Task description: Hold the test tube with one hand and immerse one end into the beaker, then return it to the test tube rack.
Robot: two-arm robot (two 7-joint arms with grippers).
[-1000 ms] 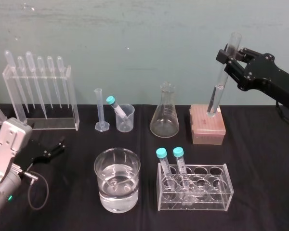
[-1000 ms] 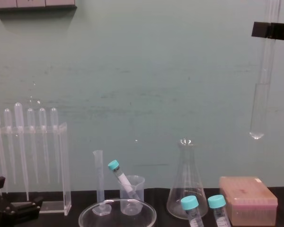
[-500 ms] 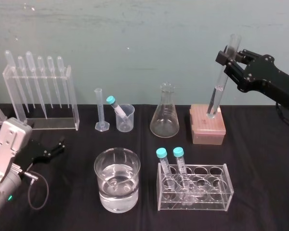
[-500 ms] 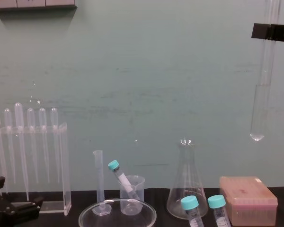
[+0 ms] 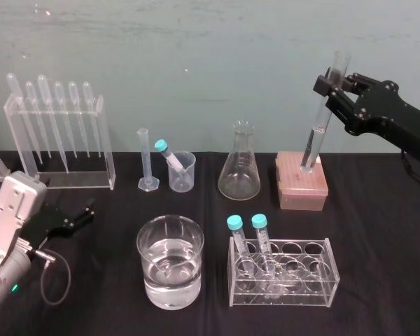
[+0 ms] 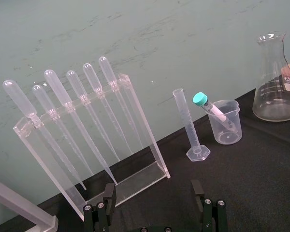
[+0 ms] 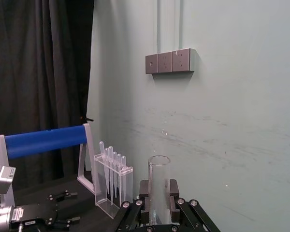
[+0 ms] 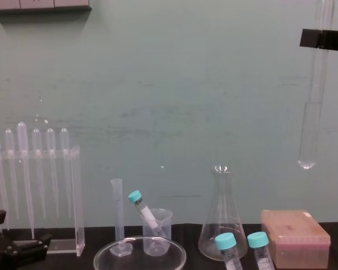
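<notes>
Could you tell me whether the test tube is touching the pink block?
Apart: the chest view shows a clear gap between the test tube and the pink block.

Test tube [image 5: 315, 136]: clear glass, smooth and glossy, bright highlights along its length. Beaker [image 5: 170, 261]: thicker clear glass, glossy. Surface [image 5: 378, 266]: black cloth, matt. Right gripper [image 5: 330, 82]: black, matt, hard casing with small bright metal screws. Far-right block [image 5: 302, 183]: pinkish, dull finish, material unclear. Near rack [image 5: 283, 273] and far-left pipette stand [image 5: 59, 143]: clear glossy plastic. Tube caps [image 5: 234, 222]: teal plastic, matt. Wall [image 5: 196, 42]: pale green paint, matt, scuffed.
</notes>
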